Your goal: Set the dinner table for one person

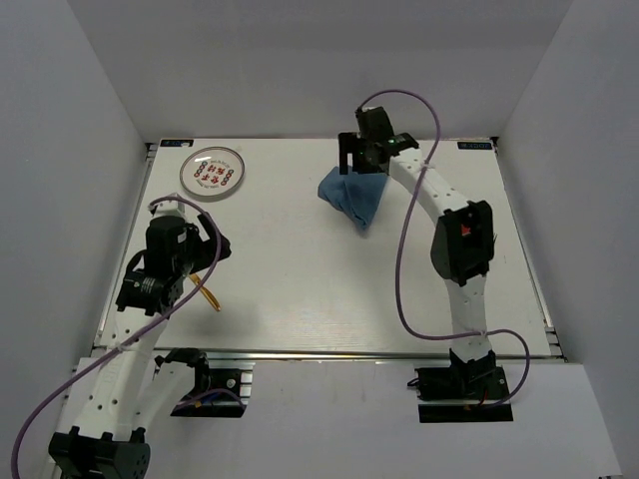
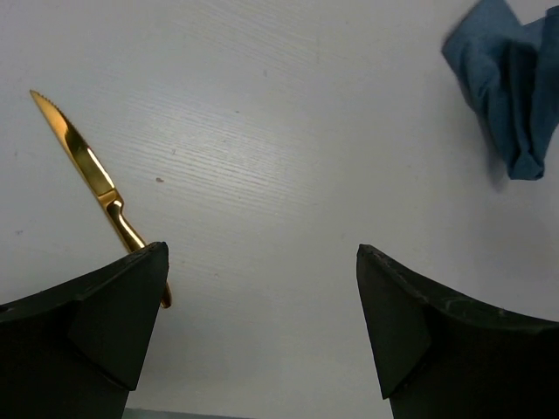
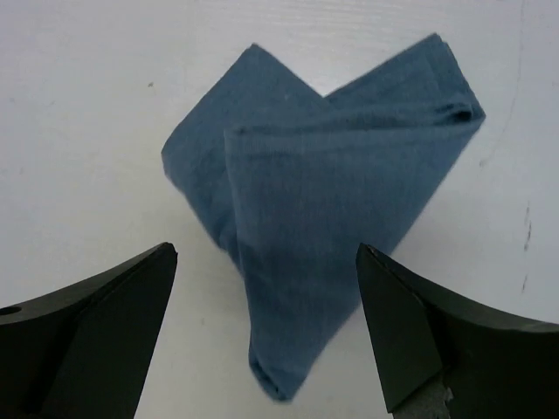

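One large white rectangular counter [image 1: 300, 289], with a metal rail along its near edge, fills the middle of the top view between pale walls. Everything else rests on it. Two white-and-black arms rise from that near edge. The left claw [image 2: 262, 251] hangs over the near left part of the counter, its dark fingers spread wide and only white surface showing between them. The right claw [image 3: 266, 253] reaches to the far side, right of centre, and is also spread wide, poised above a crumpled blue square cloth [image 3: 323, 218]. The cloth lies folded into a loose point on the counter and shows in the gap between the fingers. A round white plate [image 1: 214, 174] with red and black markings sits near the far left corner, well apart from the cloth. A slim gold metal knife [image 2: 87, 175] with a serrated blade lies flat by the left claw, part of its handle hidden behind the left finger.
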`<state>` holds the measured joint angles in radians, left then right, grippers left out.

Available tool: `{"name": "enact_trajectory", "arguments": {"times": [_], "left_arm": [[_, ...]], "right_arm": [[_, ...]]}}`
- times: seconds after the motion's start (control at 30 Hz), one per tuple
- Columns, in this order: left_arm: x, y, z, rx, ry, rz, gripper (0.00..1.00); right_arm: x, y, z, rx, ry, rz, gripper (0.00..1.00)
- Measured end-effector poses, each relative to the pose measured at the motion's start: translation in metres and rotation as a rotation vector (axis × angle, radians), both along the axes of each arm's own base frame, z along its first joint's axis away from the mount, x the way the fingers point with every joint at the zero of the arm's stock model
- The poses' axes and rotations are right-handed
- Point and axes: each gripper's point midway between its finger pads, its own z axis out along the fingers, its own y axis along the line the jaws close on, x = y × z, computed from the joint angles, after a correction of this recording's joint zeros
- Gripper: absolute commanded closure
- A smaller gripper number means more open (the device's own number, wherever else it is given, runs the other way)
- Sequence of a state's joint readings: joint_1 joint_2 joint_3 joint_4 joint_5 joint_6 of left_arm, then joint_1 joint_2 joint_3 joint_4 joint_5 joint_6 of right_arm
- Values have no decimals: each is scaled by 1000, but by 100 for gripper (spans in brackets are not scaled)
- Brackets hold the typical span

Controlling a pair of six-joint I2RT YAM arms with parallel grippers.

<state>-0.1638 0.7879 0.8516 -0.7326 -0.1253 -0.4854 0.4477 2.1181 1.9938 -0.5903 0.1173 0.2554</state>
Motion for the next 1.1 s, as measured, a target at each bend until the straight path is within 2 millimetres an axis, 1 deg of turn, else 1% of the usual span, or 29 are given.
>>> {"name": "enact_trajectory", "arguments": {"times": [0.07,0.17,0.2,0.23,0.27,0.3,0.37,0.4,0.43,0.53,0.6,0.67,0.7,0.73,0.77,0.83,0.87,0.93,1.0,1.03,1.1], "left_arm": [[2,-3,7,-13,-33,-18,2],[6,-8,11,-26,-50,-42,2],[7,-9,10,-28,-50,-51,2],[8,-11,10,-31,-47,-59,2],[9,-12,9,-33,-44,-66,2],[10,-14,8,-35,-40,-73,2],[10,-16,6,-37,-33,-84,2],[10,-16,5,-38,-31,-87,2],[11,-17,5,-39,-31,-91,2],[11,-18,6,-40,-33,-100,2],[12,-19,6,-41,-35,-103,2],[13,-19,6,-41,-35,-104,2],[14,-19,4,-41,-28,-104,2],[14,-20,3,-40,-22,-105,2],[15,-20,1,-40,-15,-104,2],[15,-20,-2,-39,-5,-104,2],[15,-20,-2,-39,-5,-104,2],[14,-20,1,-40,-15,-104,2],[13,-19,5,-41,-31,-105,2],[12,-19,7,-42,-41,-105,2],[10,-19,11,-44,-57,-105,2]], "right_arm": [[17,7,-15,-51,-17,-12,11],[30,12,-41,-135,-20,-26,14],[33,12,-49,-161,-21,-30,15],[35,12,-58,-188,-19,-37,21],[35,11,-67,-219,-16,-40,28],[35,10,-73,-245,-15,-44,45],[34,9,-80,-279,-17,-53,68],[34,8,-81,-295,-20,-54,90],[34,7,-80,-307,-29,-55,99],[36,11,-74,-287,-56,-73,100],[22,14,-72,-245,-43,-53,100],[2,26,-60,-138,-17,-4,100],[-10,35,-51,-60,-10,26,100],[-23,45,-36,26,-10,62,100],[-35,57,-18,130,-19,96,100],[-56,74,19,309,-56,155,100],[-65,80,38,394,-76,177,100],[-82,83,62,509,-102,191,100],[-86,76,68,557,-92,163,100],[-82,70,66,565,-87,134,100],[-69,51,46,549,-65,59,100]]}}
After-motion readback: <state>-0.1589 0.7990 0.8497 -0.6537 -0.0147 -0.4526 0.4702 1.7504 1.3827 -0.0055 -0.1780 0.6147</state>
